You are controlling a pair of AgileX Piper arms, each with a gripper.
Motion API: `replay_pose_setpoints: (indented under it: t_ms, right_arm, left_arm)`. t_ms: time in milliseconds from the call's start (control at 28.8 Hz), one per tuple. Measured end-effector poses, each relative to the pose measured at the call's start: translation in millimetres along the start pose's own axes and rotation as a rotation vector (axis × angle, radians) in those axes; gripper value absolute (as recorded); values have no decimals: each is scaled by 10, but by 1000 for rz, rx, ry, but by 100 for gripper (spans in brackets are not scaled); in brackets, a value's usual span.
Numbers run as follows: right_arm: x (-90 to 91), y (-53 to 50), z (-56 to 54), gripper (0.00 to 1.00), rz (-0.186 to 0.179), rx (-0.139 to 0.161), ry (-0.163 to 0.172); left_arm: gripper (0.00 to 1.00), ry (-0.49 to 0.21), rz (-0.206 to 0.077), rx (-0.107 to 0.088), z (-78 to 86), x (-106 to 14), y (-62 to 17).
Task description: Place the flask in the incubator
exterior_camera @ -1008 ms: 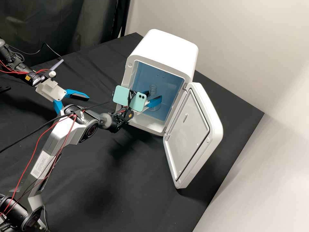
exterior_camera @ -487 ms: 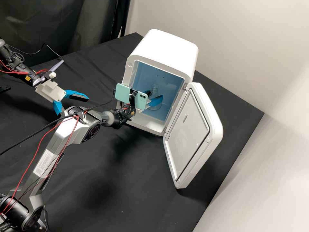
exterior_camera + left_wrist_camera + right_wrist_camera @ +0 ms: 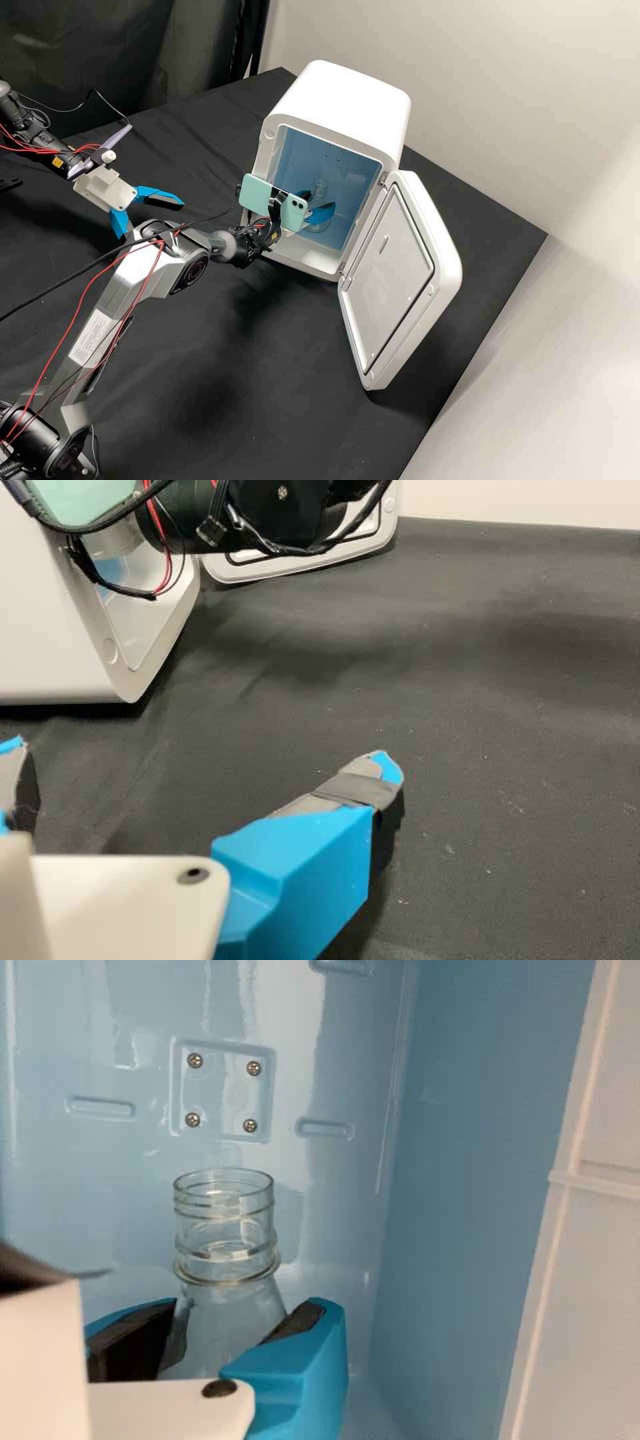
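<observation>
A: Where's the flask (image 3: 225, 1250) relative to the claw?
B: Between the right gripper (image 3: 215, 1338)'s two blue fingers (image 3: 310, 1360), one on each side of the shoulder, just under the threaded neck. Clamped on the glass. Flask upright.
A: Location?
B: Inside the incubator (image 3: 347, 107), in the blue chamber, in front of the back wall. Can't tell if the base touches the floor. Incubator sits by the tabletop (image 3: 267, 373)'s far edge, door (image 3: 400, 280) swung wide open.
A: Left gripper (image 3: 139, 208)?
B: Spread wide, holding nothing, over the tabletop's left side, apart from the incubator.
A: Counts?
B: One flask, one incubator, one door, two grippers.
</observation>
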State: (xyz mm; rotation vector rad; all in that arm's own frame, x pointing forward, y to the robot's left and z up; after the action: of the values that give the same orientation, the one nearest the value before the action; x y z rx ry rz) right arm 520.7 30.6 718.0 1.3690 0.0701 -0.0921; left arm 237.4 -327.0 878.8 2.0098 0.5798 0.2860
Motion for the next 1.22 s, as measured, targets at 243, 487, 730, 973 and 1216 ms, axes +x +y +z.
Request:
replay_pose_setpoints:
  t_ms: [243, 487, 730, 973, 1216]
  right_arm:
    - [0, 0, 0, 0, 0, 6, 0]
    - [0, 0, 0, 100, 0, 8, 0]
    - [-14, -27, 20, 100, -9, 7, -6]
    - [-21, -40, 29, 100, -15, 7, -10]
    - [-26, -46, 45, 100, -17, 6, -14]
  left_arm:
    - [100, -1, 9, 2, 5, -15, 22]
    - [100, -2, 18, 3, 10, -28, 42]
    - [100, -2, 18, 3, 10, -28, 42]
    - [100, -2, 18, 3, 10, -28, 42]
    - [100, -3, 18, 4, 13, -27, 41]
